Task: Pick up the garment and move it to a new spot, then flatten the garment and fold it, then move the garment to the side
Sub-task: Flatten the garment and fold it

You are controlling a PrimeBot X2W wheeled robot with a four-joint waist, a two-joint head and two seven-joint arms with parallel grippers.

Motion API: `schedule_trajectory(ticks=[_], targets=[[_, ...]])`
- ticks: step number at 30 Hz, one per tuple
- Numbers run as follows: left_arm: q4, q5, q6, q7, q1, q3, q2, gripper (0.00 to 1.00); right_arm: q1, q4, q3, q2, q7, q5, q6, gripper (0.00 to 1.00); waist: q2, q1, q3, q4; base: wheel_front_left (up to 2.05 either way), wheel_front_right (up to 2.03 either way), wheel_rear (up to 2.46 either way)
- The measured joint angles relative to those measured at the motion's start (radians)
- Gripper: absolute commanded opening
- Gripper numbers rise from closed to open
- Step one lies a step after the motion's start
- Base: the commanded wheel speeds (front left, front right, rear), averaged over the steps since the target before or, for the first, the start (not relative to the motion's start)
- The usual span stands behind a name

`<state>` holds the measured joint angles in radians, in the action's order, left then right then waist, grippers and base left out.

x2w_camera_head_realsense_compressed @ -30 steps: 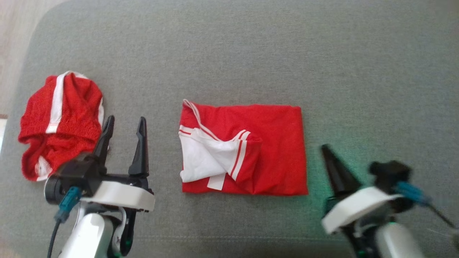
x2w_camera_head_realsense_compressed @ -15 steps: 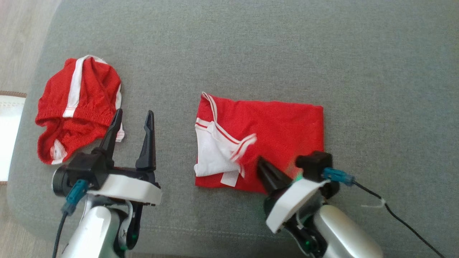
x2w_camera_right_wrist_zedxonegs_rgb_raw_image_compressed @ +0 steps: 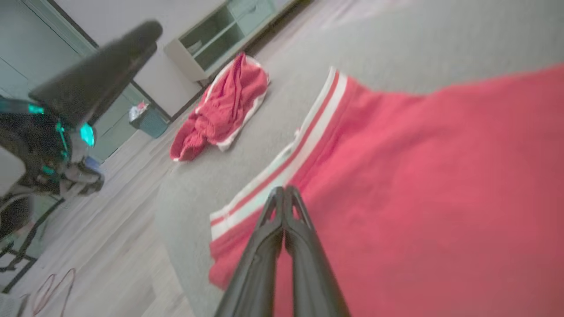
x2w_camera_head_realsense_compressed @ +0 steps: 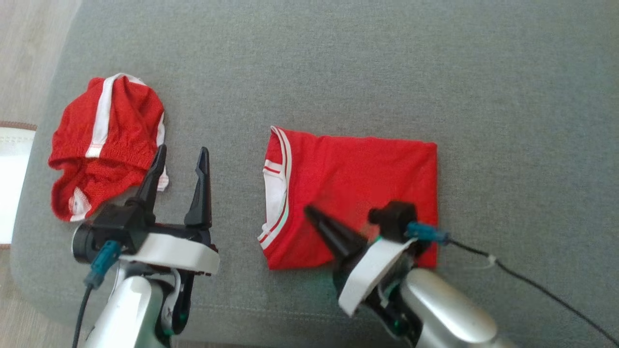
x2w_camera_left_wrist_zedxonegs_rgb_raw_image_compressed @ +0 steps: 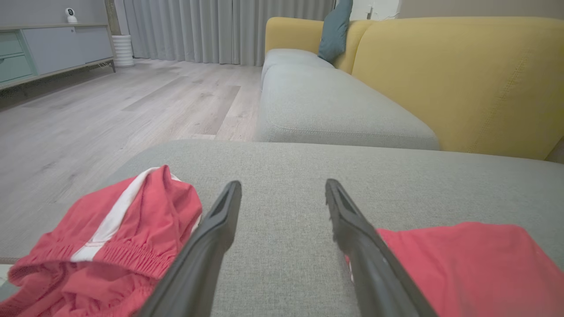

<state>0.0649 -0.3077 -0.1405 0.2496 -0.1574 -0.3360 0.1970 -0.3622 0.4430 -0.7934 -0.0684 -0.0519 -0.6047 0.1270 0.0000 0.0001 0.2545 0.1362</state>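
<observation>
Position of the garment (x2w_camera_head_realsense_compressed: pixel 353 179): folded into a red rectangle in the middle of the grey cushion (x2w_camera_head_realsense_compressed: pixel 435 72), with its white-striped edge (x2w_camera_head_realsense_compressed: pixel 276 193) turned toward the robot's left. The right gripper (x2w_camera_head_realsense_compressed: pixel 312 212) lies low across the near-left part of the fold, its two dark fingers pressed together with nothing between them. Whether the tips press the cloth cannot be told from these views. The left gripper (x2w_camera_head_realsense_compressed: pixel 183 151) hangs with its fingers wide apart over bare cushion, between the folded piece and the crumpled red shorts (x2w_camera_head_realsense_compressed: pixel 104 140) further left.

The step appears to be a final smoothing of the fold before the piece goes to the side. To do it well:

- Keep the fingers nearly flat to the fabric so that their sides press it, not their points.
- Stroke from the middle of the fold outward toward the striped edge, so that trapped slack leaves at the open side.
- Use light pressure. The fabric looks thin and is likely to drag and bunch on the textured cushion.
- Watch the trailing cable (x2w_camera_head_realsense_compressed: pixel 532 285), which runs near the garment's right corner.
- Keep the free arm well apart from the shorts.
</observation>
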Motion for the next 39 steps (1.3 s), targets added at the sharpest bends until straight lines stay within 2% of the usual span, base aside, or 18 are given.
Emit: schedule_trajectory(ticks=[3,4,6,11,14,19,24,29,39], targets=[[-0.001,0.0,0.0,0.0,0.001,0.013,-0.001,1.0,-0.015,-0.04,0.062,0.0,-0.058,0.052,0.0,0.0,0.0,-0.0001,-0.014,-0.006,0.0,0.0,0.0],[-0.003,0.003,0.0,0.0,0.001,0.02,-0.001,1.0,-0.014,-0.055,0.094,0.0,-0.071,0.071,0.0,0.2,0.0,-0.0001,-0.019,-0.009,0.0,0.0,0.0],[-0.009,0.007,0.0,0.0,0.003,0.028,0.0,1.0,-0.009,-0.091,0.179,-0.006,-0.094,0.111,0.0,1.0,0.0,-0.0001,-0.033,-0.015,0.0,0.0,0.0],[-0.037,0.026,0.008,0.0,0.021,0.035,0.001,1.0,0.089,-0.219,0.452,-0.038,-0.115,0.227,0.0,1.0,0.0,-0.0001,-0.063,-0.035,0.0,0.0,0.0],[-0.044,0.036,0.017,0.0,0.037,0.051,0.003,1.0,0.179,-0.3,0.601,-0.047,-0.083,0.291,0.0,1.0,0.0,-0.0001,-0.077,-0.049,0.0,0.0,0.0],[-0.044,0.046,0.027,0.006,0.065,0.068,0.015,1.0,0.294,-0.426,0.75,-0.04,-0.008,0.36,0.0,1.0,0.0,-0.0001,-0.105,-0.071,0.0,0.0,0.0],[-0.026,0.05,0.044,0.006,0.107,0.07,0.026,1.0,0.388,-0.518,0.809,-0.023,0.051,0.387,0.0,1.0,0.0,-0.0001,-0.14,-0.088,0.0,0.0,0.0],[-0.021,0.051,0.044,0.006,0.146,0.065,0.033,1.0,0.459,-0.572,0.832,-0.006,0.089,0.398,0.0,1.0,0.0,-0.0001,-0.173,-0.105,0.0,0.0,0.0],[-0.021,0.051,0.038,-0.012,0.2,0.058,0.049,1.0,0.526,-0.614,0.852,0.004,0.132,0.404,0.0,1.0,0.0,-0.0001,-0.235,-0.12,0.0,0.0,0.0]])
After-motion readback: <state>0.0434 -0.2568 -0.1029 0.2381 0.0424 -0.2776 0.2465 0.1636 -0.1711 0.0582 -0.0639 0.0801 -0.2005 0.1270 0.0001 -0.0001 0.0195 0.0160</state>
